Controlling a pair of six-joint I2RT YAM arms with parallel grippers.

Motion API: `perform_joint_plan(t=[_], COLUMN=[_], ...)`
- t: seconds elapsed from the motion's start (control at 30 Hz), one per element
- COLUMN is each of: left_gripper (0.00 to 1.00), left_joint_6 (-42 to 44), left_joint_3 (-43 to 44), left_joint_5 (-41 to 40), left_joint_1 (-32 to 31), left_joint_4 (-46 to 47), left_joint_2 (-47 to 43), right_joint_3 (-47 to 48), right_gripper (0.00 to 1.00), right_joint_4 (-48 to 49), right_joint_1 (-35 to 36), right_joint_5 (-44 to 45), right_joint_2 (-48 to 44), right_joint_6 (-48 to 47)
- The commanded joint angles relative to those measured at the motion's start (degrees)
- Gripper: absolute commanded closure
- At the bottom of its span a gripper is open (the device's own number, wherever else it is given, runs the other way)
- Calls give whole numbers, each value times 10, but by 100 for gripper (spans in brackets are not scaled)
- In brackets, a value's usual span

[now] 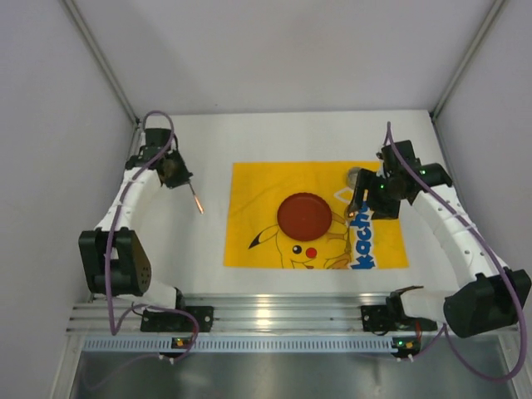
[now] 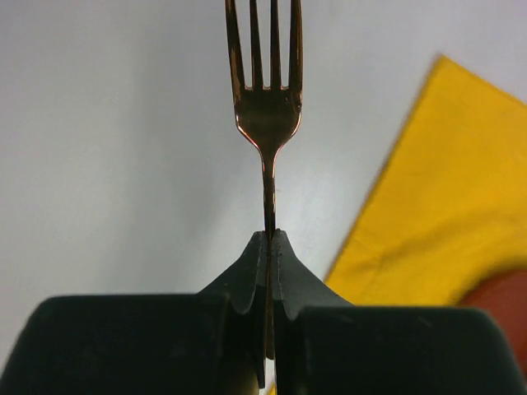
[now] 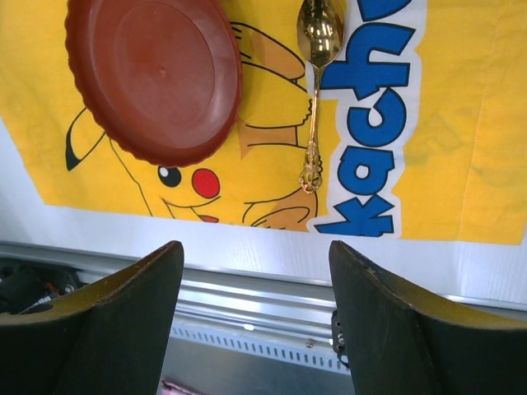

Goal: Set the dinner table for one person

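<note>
The white dinner table [image 1: 291, 133] carries a yellow cartoon mat [image 1: 249, 187] with a red plate [image 1: 303, 216] in its middle. My left gripper [image 1: 177, 172] is shut on the handle of a copper-coloured fork [image 1: 198, 202], held over the bare table left of the mat. In the left wrist view the fork [image 2: 268, 115] sticks out tines-first from the closed gripper [image 2: 270, 234]. My right gripper [image 1: 361, 204] is open and empty above the mat, right of the plate. A gold spoon [image 3: 315, 90] lies on the mat just right of the plate [image 3: 156, 74], beyond the right gripper [image 3: 255, 247].
A silver aluminium rail [image 1: 266, 312] runs along the table's near edge and shows in the right wrist view [image 3: 247, 288]. A greyish round object [image 1: 355, 176] sits at the mat's far right, partly hidden by the right gripper. Grey walls enclose the table on three sides.
</note>
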Motion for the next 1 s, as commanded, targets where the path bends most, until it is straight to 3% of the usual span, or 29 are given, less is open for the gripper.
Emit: perform_joint_plan(t=[0.0,0.17,0.43,0.97], left_gripper=[100,100,100,100], left_joint_6=[35,34,12,-34], left_joint_3=[32,64,82,92], left_joint_5=[72,72,44,-72], left_joint_1=[-84,-202,-326,-348], left_joint_4=[14,6,4,-8], left_joint_2=[15,82,157,217], right_joint_3=[11,-35,-99,-115], right_gripper=[28,28,27,26], right_joint_4=[-18,-21,-39,-74], right_joint_1=[-4,-4,-5,-5], right_joint_5=[1,1,2,10], right_joint_2=[-41,-100,-196,-234], right_joint_6=[14,27,49,38])
